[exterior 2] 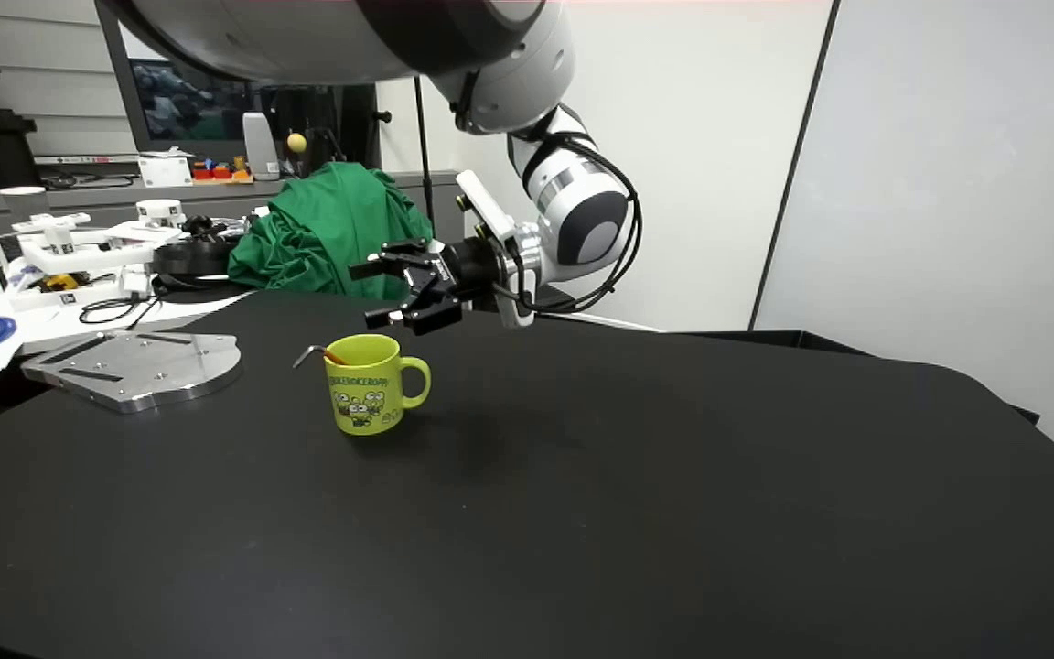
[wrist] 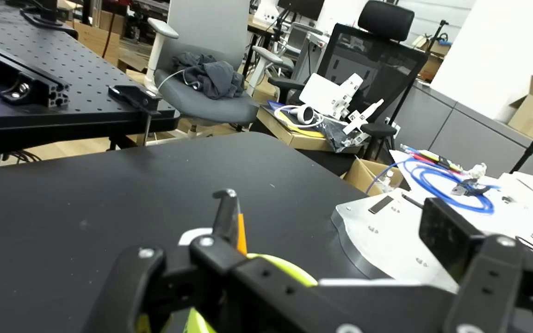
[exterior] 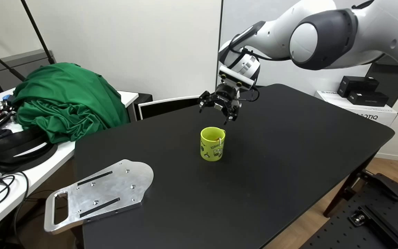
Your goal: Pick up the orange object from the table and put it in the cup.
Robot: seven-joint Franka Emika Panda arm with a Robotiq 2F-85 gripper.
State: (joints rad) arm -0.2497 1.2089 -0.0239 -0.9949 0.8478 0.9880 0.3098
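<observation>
The lime cup (exterior: 210,150) stands upright on the black table and shows in both exterior views (exterior 2: 364,395). The orange object (exterior 2: 335,358) is inside the cup, leaning on the rim, with its bent metal end sticking out over the side. In the wrist view a strip of the orange object (wrist: 241,235) and part of the cup's rim (wrist: 289,269) show behind a finger. My gripper (exterior: 214,116) is open, with nothing between its fingers. It is above and behind the cup, apart from it, and also shows in an exterior view (exterior 2: 366,295). The orange object's lower part is hidden inside the cup.
A silver metal plate with a handle (exterior: 116,186) lies at the table's edge, overhanging it. A green cloth heap (exterior: 67,100) and cables lie on a white side table. A wall stands behind the arm. A black perforated bench (wrist: 86,88) adjoins the table.
</observation>
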